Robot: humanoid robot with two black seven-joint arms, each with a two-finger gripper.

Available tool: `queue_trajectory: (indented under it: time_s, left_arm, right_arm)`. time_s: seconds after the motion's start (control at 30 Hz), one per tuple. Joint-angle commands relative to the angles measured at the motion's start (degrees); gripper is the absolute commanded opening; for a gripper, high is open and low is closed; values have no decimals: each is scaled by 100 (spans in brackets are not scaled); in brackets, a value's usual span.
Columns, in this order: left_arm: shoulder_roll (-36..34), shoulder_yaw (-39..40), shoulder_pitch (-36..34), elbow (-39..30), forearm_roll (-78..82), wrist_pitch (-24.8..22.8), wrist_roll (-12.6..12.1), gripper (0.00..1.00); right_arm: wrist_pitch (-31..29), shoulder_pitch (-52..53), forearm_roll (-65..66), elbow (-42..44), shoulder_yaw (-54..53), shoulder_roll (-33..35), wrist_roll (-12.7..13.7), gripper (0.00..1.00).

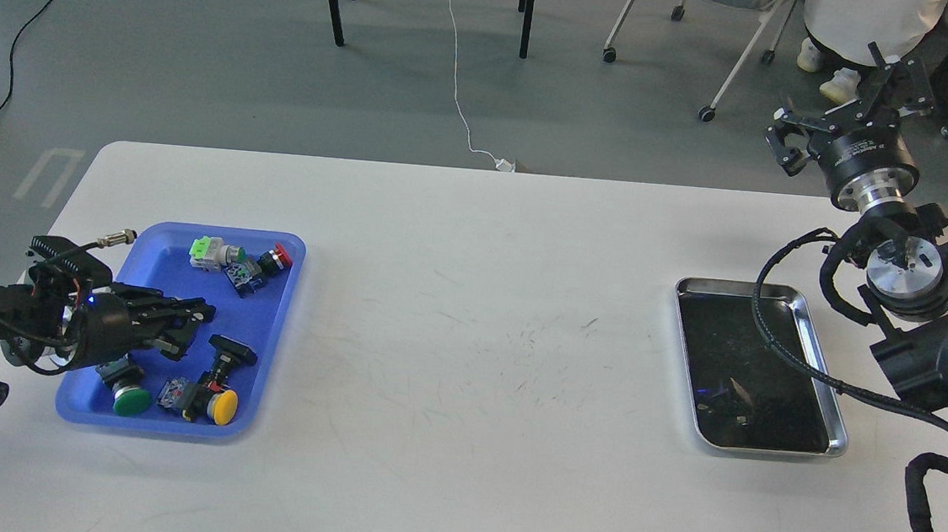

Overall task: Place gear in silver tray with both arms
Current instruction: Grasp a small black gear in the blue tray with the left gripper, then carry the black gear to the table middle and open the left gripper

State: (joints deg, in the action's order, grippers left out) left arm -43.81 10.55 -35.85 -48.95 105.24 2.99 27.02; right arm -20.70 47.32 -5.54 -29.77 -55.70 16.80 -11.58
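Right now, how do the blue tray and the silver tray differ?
The blue tray is matte plastic at the table's left; the silver tray is shiny metal at its right. The blue tray holds several push-button parts, such as a yellow-capped button; the silver tray shows only a dark reflective bottom. The left end effector hovers over the blue tray; the right end effector is raised beyond the table's far edge. Both are shallow, rectangular, round-cornered.

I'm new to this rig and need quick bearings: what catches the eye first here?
The blue tray at the table's left, full of colourful push-button parts, with the left gripper reaching over it. Opposite, the silver tray sits empty at the right, while the right gripper is raised beyond the table's far edge.
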Motion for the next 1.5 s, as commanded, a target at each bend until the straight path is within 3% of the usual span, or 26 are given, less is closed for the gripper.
queue_trajectory:
  time_s: [0.0,0.27,0.4,0.5,0.6,0.77,0.93,1.2,1.47]
  left_arm:
    - [-39,34,-158,-184,-56,-35,31,12]
    - [-760,271,-1125,-1511,-310,-9,98,12]
    - [-585,307,-1625,-2065,-584,-53,98,12]
    - [-15,254,-1864,-2127,-505,-79,23,12]
    - [679,132,-2022,-2031,116,-149,-232,13]
    - [1857,-203,-2031,-1811,1717,-185,-294,12]
    - [2842,-377,-1996,-1548,1974,-378,-601,12]
    - [3905,-932,-2251,-880,1976,-431,-856,12]
    - [4381,-1266,-2268,156,1976,-466,-856,13]
  right_arm:
    - [4,14,0,-64,-11,16,7,99]
    - [40,-47,0,-801,-46,306,7,99]
    - [4,-118,0,-916,6,403,7,99]
    - [-4,-135,0,-916,15,465,7,99]
    - [-13,-135,0,-934,6,640,7,99]
    - [-22,-135,-9,-943,-3,693,7,99]
    - [-13,-135,-9,-1048,-20,728,7,99]
    - [-13,-135,-9,-1048,-29,720,7,99]
    - [-4,-135,-9,-1040,-29,720,7,99]
